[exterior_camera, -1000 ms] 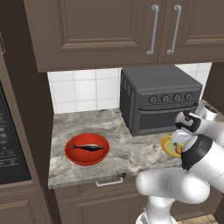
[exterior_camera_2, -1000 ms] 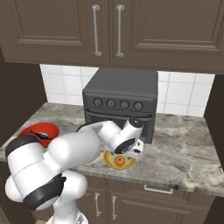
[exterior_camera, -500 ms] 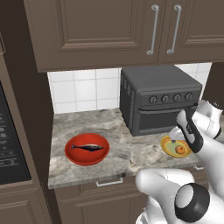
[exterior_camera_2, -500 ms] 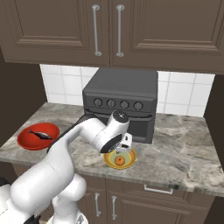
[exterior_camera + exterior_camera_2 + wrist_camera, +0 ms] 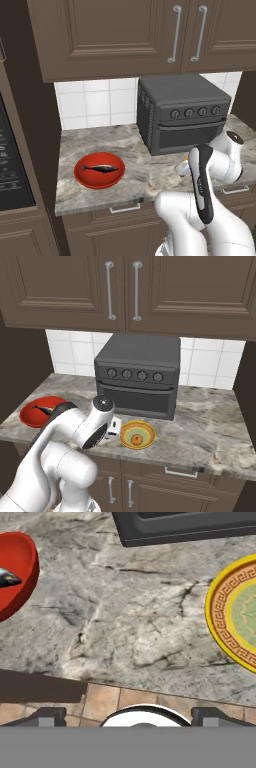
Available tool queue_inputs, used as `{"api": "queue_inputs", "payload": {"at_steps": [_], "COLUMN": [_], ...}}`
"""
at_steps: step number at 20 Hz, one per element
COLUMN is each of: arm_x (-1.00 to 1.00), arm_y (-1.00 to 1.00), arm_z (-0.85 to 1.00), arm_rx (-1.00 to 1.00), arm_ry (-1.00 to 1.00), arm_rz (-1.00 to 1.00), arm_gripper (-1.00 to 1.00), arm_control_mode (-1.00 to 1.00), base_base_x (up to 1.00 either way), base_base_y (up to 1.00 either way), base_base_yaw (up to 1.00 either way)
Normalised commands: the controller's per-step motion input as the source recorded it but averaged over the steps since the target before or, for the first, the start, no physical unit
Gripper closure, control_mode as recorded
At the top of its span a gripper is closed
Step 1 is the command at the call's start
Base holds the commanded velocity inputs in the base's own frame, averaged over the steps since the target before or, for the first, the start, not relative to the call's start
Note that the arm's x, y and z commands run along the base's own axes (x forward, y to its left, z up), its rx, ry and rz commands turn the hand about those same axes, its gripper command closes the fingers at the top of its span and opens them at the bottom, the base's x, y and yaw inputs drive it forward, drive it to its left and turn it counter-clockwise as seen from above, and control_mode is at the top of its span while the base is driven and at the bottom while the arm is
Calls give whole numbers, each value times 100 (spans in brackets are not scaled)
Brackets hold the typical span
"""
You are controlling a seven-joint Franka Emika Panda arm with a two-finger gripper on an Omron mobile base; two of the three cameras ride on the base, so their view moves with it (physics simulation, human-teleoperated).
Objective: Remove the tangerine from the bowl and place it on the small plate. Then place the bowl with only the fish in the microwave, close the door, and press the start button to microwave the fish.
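The tangerine [image 5: 136,440] lies in the middle of the small plate [image 5: 138,434] in front of the toaster oven. The red bowl [image 5: 99,170] sits on the counter's left part with only the dark fish [image 5: 101,168] in it. My gripper [image 5: 132,716] is open and empty, low over the counter's front edge between bowl and plate. In the hand view the bowl [image 5: 17,572] is at the left, the plate's rim [image 5: 227,619] at the right. My arm covers part of the bowl [image 5: 37,412] in the right base view. The microwave [image 5: 10,170] shows its keypad at far left; its door is out of view.
A dark grey toaster oven [image 5: 182,115] with knobs stands at the back of the counter, just behind the plate. Wall cabinets hang above it. The marble counter [image 5: 140,622] ends at a front edge with drawers below.
The gripper has left the plate and swung left and lower toward the counter's front edge. The tangerine stays on the plate. Bowl and fish have not moved.
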Motion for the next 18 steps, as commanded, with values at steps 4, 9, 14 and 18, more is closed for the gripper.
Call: {"api": "queue_inputs", "payload": {"at_steps": [4, 9, 14, 18], "arm_x": [7, 21, 29, 22], "arm_y": [99, 82, 50, 43], "arm_z": [21, 6, 0, 0], "arm_rx": [12, 14, 14, 14], "arm_ry": [0, 0, 0, 1], "arm_rz": [-6, -2, 0, 0], "arm_gripper": [-100, -100, -100, -100], "arm_control_mode": [-100, -100, -100, -100], "base_base_x": [0, 0, 0, 0], "base_base_y": [0, 0, 0, 0], "base_base_yaw": [0, 0, 0, 0]}}
